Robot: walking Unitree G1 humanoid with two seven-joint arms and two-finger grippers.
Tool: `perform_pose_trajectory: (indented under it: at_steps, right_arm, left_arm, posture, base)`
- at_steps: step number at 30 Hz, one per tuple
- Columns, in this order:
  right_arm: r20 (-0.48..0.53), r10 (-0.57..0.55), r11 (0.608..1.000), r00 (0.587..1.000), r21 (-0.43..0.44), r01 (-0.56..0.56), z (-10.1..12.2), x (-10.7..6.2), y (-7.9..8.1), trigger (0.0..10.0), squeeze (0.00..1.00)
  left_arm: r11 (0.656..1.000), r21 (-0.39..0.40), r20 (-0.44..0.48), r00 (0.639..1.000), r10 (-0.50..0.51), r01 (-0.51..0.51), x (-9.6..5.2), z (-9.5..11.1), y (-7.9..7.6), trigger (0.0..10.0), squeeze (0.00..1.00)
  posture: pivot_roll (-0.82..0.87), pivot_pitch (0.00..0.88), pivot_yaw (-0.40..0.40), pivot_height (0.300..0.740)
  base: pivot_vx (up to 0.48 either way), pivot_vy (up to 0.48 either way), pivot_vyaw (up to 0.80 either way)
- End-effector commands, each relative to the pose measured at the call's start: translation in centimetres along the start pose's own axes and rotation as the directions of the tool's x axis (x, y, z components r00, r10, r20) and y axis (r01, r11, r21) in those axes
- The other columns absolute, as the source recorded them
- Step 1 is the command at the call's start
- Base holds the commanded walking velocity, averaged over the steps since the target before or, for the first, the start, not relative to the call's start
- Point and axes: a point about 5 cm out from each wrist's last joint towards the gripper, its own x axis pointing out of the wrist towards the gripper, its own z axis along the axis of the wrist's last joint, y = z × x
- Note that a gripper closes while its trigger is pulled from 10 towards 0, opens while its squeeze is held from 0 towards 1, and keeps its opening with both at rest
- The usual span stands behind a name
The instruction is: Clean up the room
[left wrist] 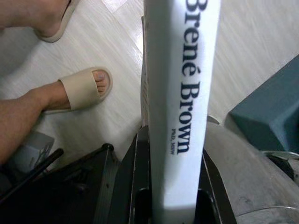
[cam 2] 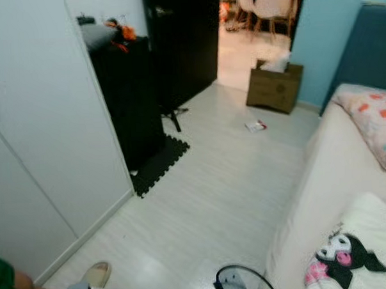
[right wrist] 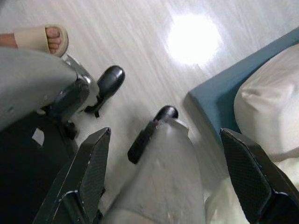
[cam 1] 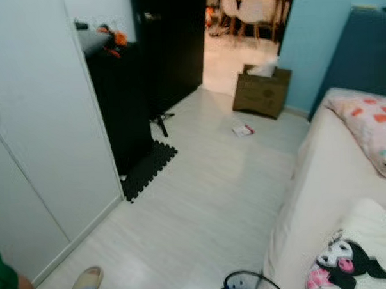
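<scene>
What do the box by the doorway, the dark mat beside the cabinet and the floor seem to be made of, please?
The box looks like plain brown cardboard, matte, with open flaps. The mat seems to be black foam tile, judging by its toothed interlocking edge. The floor appears to be pale wood-look laminate or vinyl: plank lines and a glossy light reflection in the right wrist view.
</scene>
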Motion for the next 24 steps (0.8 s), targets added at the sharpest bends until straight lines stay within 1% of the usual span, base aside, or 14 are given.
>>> perform_pose_trajectory:
  at_steps: [1,2,4,9,10,11,13,14,16,17,19,21,24]
  right_arm:
    - [-0.048,0.0,1.0,0.999,0.03,0.001,-1.6,-0.2,-0.1,10.0,0.0]
    - [-0.055,0.002,0.999,0.999,0.052,0.001,-1.9,-0.2,-0.1,10.0,0.0]
    - [-0.055,-0.001,0.998,0.998,0.057,0.004,-2.1,-0.2,-0.1,10.0,0.0]
    - [-0.076,-0.004,0.999,0.997,0.032,0.006,-2.5,-0.3,-0.2,10.0,0.0]
    - [-0.099,-0.01,0.999,0.995,0.029,0.013,-2.9,-0.3,-0.3,10.0,0.0]
    - [-0.099,-0.01,0.999,0.995,0.029,0.013,-2.9,-0.3,-0.3,10.0,0.0]
    - [-0.157,-0.029,0.999,0.987,0.028,0.034,-4.2,-0.6,-0.6,10.0,0.0]
    - [-0.157,-0.029,0.999,0.987,0.028,0.034,-4.2,-0.6,-0.6,10.0,0.0]
    - [-0.188,-0.045,0.998,0.981,0.042,0.054,-5.1,-0.8,-0.9,10.0,0.0]
    - [-0.188,-0.045,0.998,0.981,0.042,0.054,-5.1,-0.8,-0.9,10.0,0.0]
    - [-0.211,-0.069,0.996,0.975,0.042,0.079,-5.9,-1.0,-1.0,10.0,0.0]
    - [-0.216,-0.074,0.995,0.973,0.042,0.086,-6.1,-1.0,-1.0,10.0,0.0]
    - [-0.205,-0.054,0.997,0.977,0.043,0.064,-5.3,-0.8,-1.0,10.0,0.0]
  left_arm:
    - [1.0,0.001,0.007,1.0,0.0,0.0,0.0,0.1,0.0,10.0,0.0]
    - [1.0,0.001,0.007,1.0,0.0,0.0,0.0,0.1,0.0,10.0,0.0]
    - [1.0,0.001,0.007,1.0,0.0,0.0,0.0,0.1,0.0,10.0,0.0]
    - [1.0,0.003,0.003,1.0,-0.004,0.004,0.0,-0.1,0.0,10.0,0.0]
    - [1.0,0.004,0.004,1.0,-0.006,0.006,0.0,-0.1,-0.1,10.0,0.0]
    - [1.0,0.004,0.004,1.0,-0.006,0.006,0.0,-0.1,-0.1,10.0,0.0]
    - [1.0,0.012,0.008,1.0,-0.013,0.013,0.0,0.0,-0.2,10.0,0.0]
    - [1.0,0.012,0.008,1.0,-0.013,0.013,0.0,0.0,-0.2,10.0,0.0]
    - [1.0,0.012,0.013,1.0,-0.016,0.016,0.0,0.2,-0.2,10.0,0.0]
    - [1.0,0.012,0.013,1.0,-0.016,0.016,0.0,0.2,-0.2,10.0,0.0]
    - [1.0,0.012,0.015,1.0,-0.017,0.017,0.0,0.2,-0.2,10.0,0.0]
    - [1.0,0.013,0.015,1.0,-0.018,0.018,0.0,0.2,-0.1,10.0,0.0]
    - [1.0,0.015,0.014,1.0,-0.02,0.02,0.0,0.2,-0.1,10.0,0.0]
  posture:
    - [0.15,0.0,-0.066,0.74]
    - [0.15,0.0,-0.065,0.74]
    - [0.15,0.0,-0.066,0.74]
    - [0.15,0.0,-0.067,0.74]
    - [0.15,0.0,-0.068,0.74]
    - [0.15,0.0,-0.068,0.74]
    - [0.16,0.0,-0.07,0.74]
    - [0.16,0.0,-0.07,0.74]
    - [0.15,0.0,-0.068,0.74]
    - [0.15,0.0,-0.068,0.74]
    - [0.15,0.0,-0.064,0.74]
    - [0.15,0.0,-0.063,0.74]
    - [0.15,0.0,-0.063,0.74]
  base:
    - [0.0,0.0,0.0]
    - [0.0,0.0,0.0]
    - [0.0,0.0,0.0]
    - [0.0,0.0,0.0]
    - [0.0,0.0,0.0]
    - [0.0,0.0,0.0]
    - [0.0,0.0,0.0]
    - [0.0,0.0,0.0]
    - [0.0,0.0,0.0]
    - [0.0,0.0,0.0]
    - [0.0,0.0,0.0]
    - [0.0,0.0,0.0]
    - [0.0,0.0,0.0]
